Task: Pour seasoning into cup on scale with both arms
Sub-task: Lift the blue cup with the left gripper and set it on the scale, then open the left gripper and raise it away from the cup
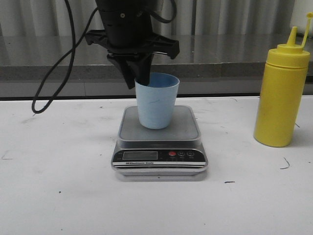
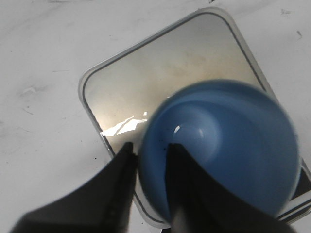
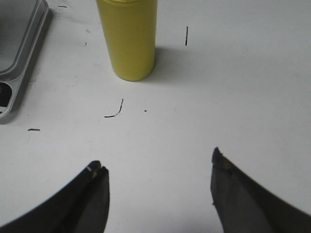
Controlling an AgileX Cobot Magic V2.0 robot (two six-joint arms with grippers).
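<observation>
Pale blue tapered plastic cup (image 1: 156,100) sits upright on the scale's (image 1: 160,142) grey square platform, toward its rear half. Smooth matte wall, round rim, nothing visible inside in the left wrist view. Scale is flat silver with rounded corners, black front panel, LCD, red button; it stands mid-bench.

Left gripper (image 1: 139,78) comes down from above; its dark angular fingers (image 2: 182,184) pinch the cup's rim wall, one inside, one outside, at the rear-left of the rim.

Yellow squeeze bottle (image 1: 282,88), opaque smooth plastic, ribbed cap, pointed nozzle, thin tethered tip, stands upright near the bench's right edge, well apart from the scale.

Right gripper (image 3: 158,187) hovers over bare white bench, fingers spread wide, holding nothing, the bottle ahead of it. Bench top is scuffed with small black marks.
</observation>
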